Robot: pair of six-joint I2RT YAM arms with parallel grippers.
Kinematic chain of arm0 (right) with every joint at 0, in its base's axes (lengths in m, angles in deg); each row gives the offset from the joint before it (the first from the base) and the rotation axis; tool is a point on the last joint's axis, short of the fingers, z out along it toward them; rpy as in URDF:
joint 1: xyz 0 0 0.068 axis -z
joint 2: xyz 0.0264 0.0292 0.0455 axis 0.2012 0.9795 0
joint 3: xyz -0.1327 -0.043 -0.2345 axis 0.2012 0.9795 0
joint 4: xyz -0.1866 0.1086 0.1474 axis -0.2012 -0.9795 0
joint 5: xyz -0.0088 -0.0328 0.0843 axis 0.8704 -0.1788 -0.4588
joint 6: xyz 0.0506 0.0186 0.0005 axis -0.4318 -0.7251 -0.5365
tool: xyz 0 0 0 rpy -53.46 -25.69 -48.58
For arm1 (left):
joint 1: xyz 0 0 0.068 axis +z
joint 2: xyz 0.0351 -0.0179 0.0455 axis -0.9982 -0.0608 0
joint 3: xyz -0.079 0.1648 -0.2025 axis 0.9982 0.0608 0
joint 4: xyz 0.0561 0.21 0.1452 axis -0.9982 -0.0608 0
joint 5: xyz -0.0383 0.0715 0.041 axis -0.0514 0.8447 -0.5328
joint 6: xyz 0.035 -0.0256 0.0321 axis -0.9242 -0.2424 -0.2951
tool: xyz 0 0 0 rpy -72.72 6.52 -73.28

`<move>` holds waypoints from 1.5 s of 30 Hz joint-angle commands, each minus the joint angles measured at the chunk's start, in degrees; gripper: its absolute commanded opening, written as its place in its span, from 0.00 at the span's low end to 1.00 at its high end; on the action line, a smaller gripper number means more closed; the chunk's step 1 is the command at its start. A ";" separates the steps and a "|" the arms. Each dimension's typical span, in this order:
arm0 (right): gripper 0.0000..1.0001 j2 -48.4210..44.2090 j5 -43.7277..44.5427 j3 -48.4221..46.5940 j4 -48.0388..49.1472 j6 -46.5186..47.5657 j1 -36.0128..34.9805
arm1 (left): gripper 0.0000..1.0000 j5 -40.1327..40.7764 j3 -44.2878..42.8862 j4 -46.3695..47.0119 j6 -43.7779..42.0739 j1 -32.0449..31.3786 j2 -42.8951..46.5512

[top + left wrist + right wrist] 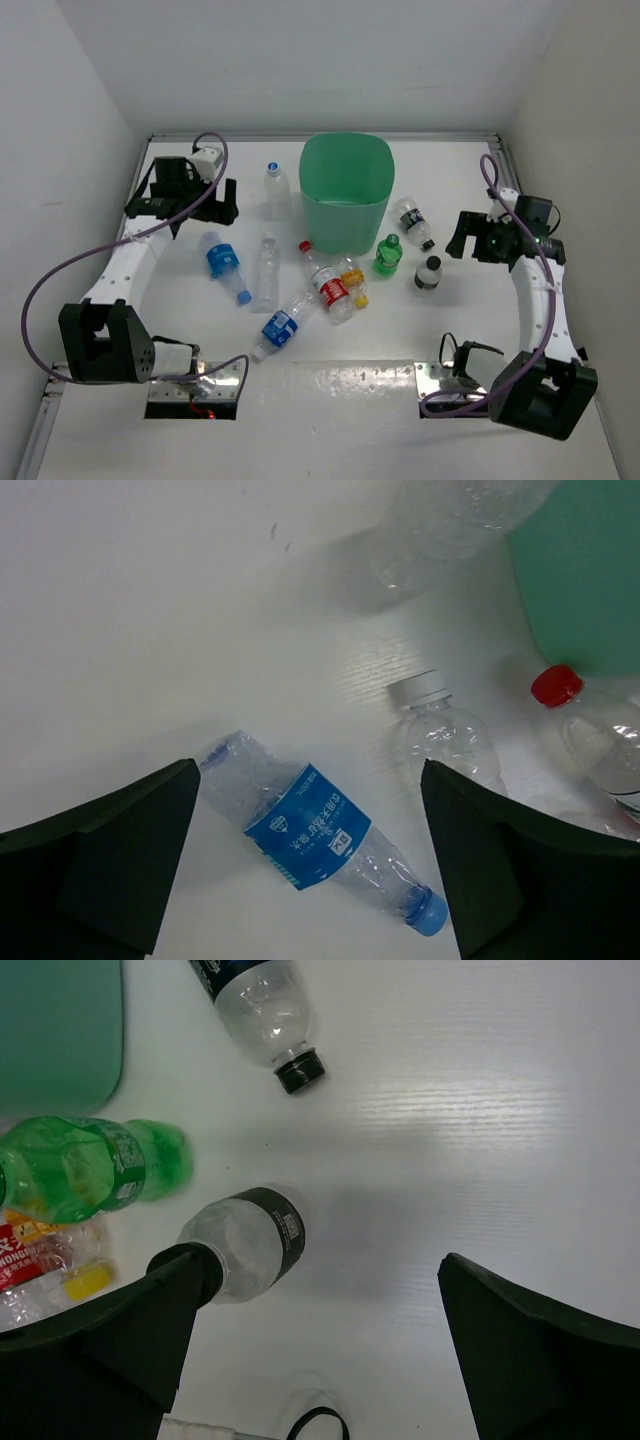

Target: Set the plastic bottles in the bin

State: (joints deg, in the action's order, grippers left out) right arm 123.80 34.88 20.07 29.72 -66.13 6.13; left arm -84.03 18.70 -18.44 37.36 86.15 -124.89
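Observation:
The mint-green bin (345, 195) stands at the back centre. Several plastic bottles lie or stand around it. My left gripper (195, 210) is open and empty, held above a lying blue-labelled bottle (225, 262). In the left wrist view that bottle (310, 830) lies between the spread fingers of the gripper (308, 780). My right gripper (465, 238) is open and empty, to the right of an upright black-capped bottle (428, 273). In the right wrist view that bottle (245, 1245) sits by the left finger of the gripper (322, 1260).
Other bottles: a clear upright one (276, 190) left of the bin, a clear lying one (267, 270), a second blue-labelled one (283, 325), a red-labelled one (330, 285), a yellow-capped one (352, 280), a green one (388, 255), a black-labelled one (412, 222). White walls enclose the table.

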 commanded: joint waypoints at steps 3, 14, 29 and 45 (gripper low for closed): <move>0.99 1.15 0.49 -3.12 -1.05 0.97 -0.42 | 1.00 -11.99 -6.61 3.16 -5.69 -1.13 -2.64; 0.99 3.34 0.75 -3.65 -2.01 -0.26 -0.07 | 0.90 -24.33 -9.71 20.81 -3.68 -5.78 -12.48; 0.99 6.33 0.31 -5.14 -2.45 -0.97 0.55 | 0.90 -14.40 -10.05 34.97 -2.45 -11.42 -21.89; 0.99 6.51 -0.57 -5.32 -3.68 0.26 0.46 | 0.63 -15.80 -14.27 35.24 -2.45 -11.42 -30.25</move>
State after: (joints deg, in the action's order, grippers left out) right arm 130.25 34.80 17.66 26.42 -66.61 6.32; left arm -98.10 7.29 14.17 35.33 75.23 -155.20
